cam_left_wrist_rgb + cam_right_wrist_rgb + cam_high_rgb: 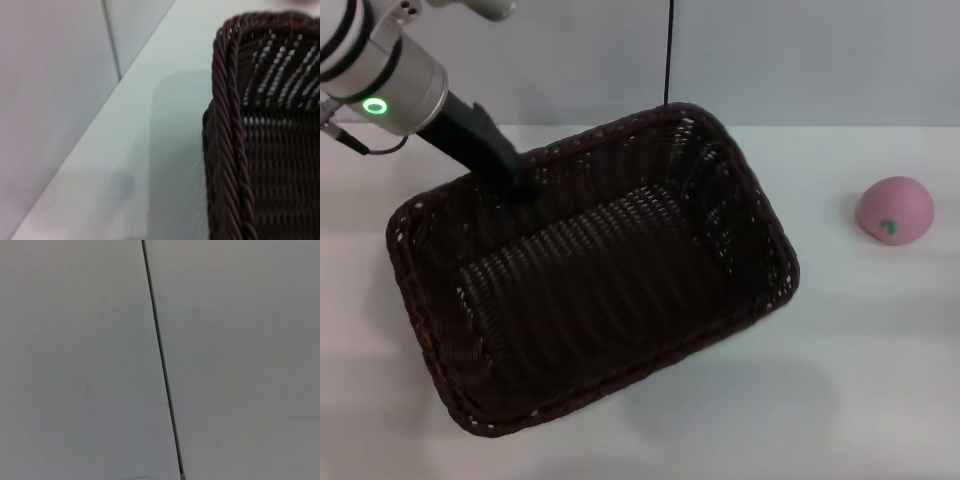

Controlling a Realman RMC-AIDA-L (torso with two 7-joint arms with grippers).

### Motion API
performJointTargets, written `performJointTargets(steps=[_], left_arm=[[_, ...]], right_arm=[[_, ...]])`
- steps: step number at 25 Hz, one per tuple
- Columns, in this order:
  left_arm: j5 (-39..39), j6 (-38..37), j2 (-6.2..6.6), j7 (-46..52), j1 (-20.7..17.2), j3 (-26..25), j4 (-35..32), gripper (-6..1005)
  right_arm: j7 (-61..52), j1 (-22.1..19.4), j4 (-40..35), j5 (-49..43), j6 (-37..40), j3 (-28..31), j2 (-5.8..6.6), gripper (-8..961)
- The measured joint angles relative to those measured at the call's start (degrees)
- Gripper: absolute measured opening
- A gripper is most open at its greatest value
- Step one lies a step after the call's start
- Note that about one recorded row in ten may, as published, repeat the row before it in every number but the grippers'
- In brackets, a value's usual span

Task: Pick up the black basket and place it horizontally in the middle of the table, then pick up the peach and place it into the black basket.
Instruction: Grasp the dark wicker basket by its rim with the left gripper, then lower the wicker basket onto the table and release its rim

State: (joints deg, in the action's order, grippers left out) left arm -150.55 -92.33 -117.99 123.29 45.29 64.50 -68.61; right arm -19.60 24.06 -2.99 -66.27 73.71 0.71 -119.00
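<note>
The black basket (775, 250) is tilted on a diagonal over the white table (880, 380), with a soft shadow under its near right side, so it looks raised. My left gripper (510, 185) reaches down from the upper left and is shut on the basket's far rim. The left wrist view shows the braided rim (227, 150) close up, with the table (150, 150) beside it. The pink peach (895, 210) with its green leaf mark sits on the table to the right, apart from the basket. My right gripper is out of view.
A grey wall with a dark vertical seam (668, 50) stands behind the table. The right wrist view shows only that wall and the seam (160, 360). A thin cable hangs by the left arm (360, 145).
</note>
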Motion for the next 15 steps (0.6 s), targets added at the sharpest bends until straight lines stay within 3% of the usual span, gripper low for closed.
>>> performJointTargets(steps=[6, 15], left_arm=[[3.6, -4.0, 0.08, -3.1, -1.0, -0.7, -5.8, 188], [5.2, -6.4, 0.13, -7.3, 0.4, -1.1, -6.2, 164]], right_arm=[[0.0, 0.1, 0.0, 0.0, -0.8, 0.0, 0.03, 469], [0.0, 0.2, 0.0, 0.0, -0.9, 0.0, 0.09, 468]])
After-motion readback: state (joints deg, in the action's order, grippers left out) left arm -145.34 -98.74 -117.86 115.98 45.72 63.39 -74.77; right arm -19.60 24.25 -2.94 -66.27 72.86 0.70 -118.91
